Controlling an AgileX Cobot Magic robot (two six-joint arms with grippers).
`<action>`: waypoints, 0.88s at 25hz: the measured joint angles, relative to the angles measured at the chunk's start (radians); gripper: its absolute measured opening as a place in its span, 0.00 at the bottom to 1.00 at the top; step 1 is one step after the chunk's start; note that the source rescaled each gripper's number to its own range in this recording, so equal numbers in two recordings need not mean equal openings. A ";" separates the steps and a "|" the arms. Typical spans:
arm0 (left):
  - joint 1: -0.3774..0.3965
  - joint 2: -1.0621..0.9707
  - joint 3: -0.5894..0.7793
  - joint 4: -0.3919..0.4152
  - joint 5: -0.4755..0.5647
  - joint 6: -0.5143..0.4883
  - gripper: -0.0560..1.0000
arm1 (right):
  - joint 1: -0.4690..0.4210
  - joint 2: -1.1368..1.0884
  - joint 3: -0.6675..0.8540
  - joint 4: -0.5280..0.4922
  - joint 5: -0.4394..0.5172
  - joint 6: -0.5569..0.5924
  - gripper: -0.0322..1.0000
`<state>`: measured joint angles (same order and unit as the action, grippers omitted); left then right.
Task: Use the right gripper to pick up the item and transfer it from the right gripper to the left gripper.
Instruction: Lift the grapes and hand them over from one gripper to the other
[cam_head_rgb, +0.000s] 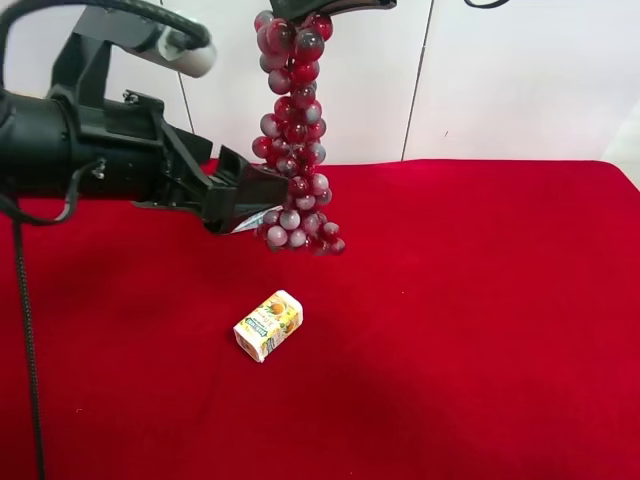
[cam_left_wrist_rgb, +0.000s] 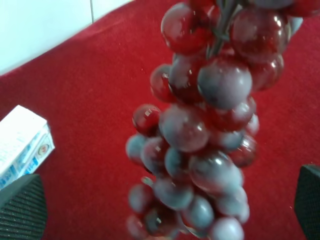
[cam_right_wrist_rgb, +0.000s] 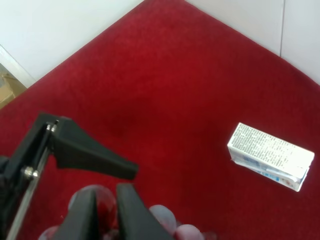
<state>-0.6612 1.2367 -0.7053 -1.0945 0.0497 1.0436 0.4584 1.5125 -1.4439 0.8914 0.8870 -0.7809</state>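
Note:
The item, a long bunch of dark red and frosted purple grapes, hangs above the red cloth. It hangs from the right gripper, which is cut off by the exterior high view's top edge. In the right wrist view the right gripper is shut on the bunch's top, with a few grapes showing beneath it. The left gripper, on the black arm with a silver-white cylinder, is open beside the bunch's lower end. In the left wrist view the grapes hang between its wide-apart pads.
A yellow-white carton lies on the red cloth in front of the bunch. A white-blue carton lies under the arms and also shows in the left wrist view. A white wall stands behind the table.

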 joint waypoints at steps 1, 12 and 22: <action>-0.013 0.011 -0.002 -0.001 -0.021 0.000 1.00 | 0.000 0.000 0.000 0.002 0.000 0.000 0.03; -0.055 0.116 -0.117 -0.012 -0.084 -0.072 1.00 | 0.000 0.000 0.000 0.024 0.000 0.000 0.03; -0.055 0.119 -0.132 -0.015 -0.128 -0.120 1.00 | 0.000 0.000 0.000 0.024 0.000 0.000 0.03</action>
<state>-0.7165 1.3552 -0.8370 -1.1095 -0.0780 0.9233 0.4584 1.5125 -1.4439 0.9151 0.8870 -0.7809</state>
